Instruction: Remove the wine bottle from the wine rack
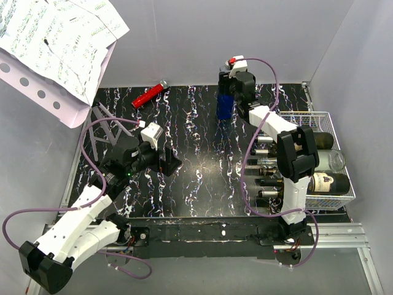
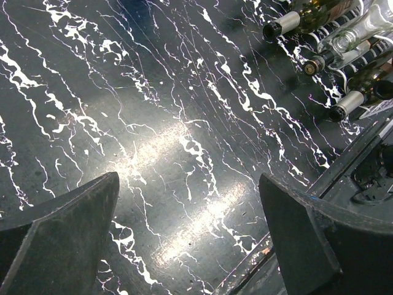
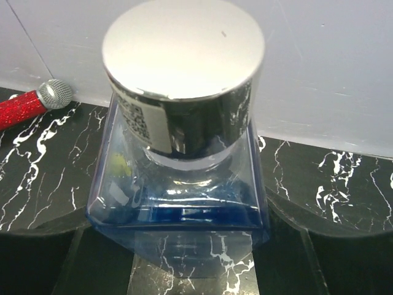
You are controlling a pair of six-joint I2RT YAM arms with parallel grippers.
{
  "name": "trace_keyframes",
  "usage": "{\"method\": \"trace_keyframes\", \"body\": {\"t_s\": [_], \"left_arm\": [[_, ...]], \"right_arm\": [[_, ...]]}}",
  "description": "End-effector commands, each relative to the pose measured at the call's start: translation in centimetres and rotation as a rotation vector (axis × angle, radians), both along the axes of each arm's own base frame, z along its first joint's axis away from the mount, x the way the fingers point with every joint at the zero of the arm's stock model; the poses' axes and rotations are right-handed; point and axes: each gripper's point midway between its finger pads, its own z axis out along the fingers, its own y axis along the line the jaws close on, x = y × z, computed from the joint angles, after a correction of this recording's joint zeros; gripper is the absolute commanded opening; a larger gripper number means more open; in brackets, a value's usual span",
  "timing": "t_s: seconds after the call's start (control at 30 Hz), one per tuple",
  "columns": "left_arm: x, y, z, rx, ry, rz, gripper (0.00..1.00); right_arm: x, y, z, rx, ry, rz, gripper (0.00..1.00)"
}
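Right gripper [image 3: 191, 270] clamps the blue bottle [image 3: 184, 184] between its fingers, left gripper [image 2: 188, 178] gapes empty; releasing before the base sits flat could topple it.

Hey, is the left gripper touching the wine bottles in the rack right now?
Apart. The top view shows the left gripper over mid-table, with a wide stretch of black tabletop between it and the wine bottles.
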Motion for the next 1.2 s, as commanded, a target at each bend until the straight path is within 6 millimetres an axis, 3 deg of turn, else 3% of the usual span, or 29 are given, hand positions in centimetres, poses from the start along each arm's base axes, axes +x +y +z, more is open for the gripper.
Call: {"method": "trace_keyframes", "body": {"t_s": [0.0,0.2,0.47,0.7,0.83,0.97,1.03,1.17], "left_arm": [[0.3,-0.3,1.3,-0.011,-0.049,-0.009,0.98],[0.5,-0.6,0.9,-0.005,-0.030,-0.016,0.98],[0.3,-0.4,0.8,-0.003,-0.032,-0.017,0.98],[0.1,-0.3,1.3,-0.009,-0.051,-0.014,0.98],[0.1,0.0,1.3,-0.005,-0.053,-0.004,0.98],[0.1,0.2,1.7,-0.011,-0.070,0.011,0.98],[0.0,0.3,2.0,-0.016,-0.076,0.009,0.98],[-0.4,0.3,2.3,-0.027,-0.087,0.000,0.98]], "right_arm": [[0.7,-0.9,10.0,0.106,-0.262,-0.041,0.37],[0.4,-1.1,9.2,0.076,-0.243,-0.040,0.73],[-0.1,-1.3,9.7,0.075,-0.242,-0.043,0.83],[-1.9,-1.9,12.9,0.024,-0.274,-0.020,0.84],[-4.9,-2.5,16.1,0.015,-0.324,0.030,0.86],[-9.1,-3.9,18.8,-0.027,-0.347,0.067,0.87],[-11.5,-4.1,19.2,-0.073,-0.359,0.119,0.90],[-15.9,-4.2,17.6,-0.246,-0.308,0.266,0.92]]}}
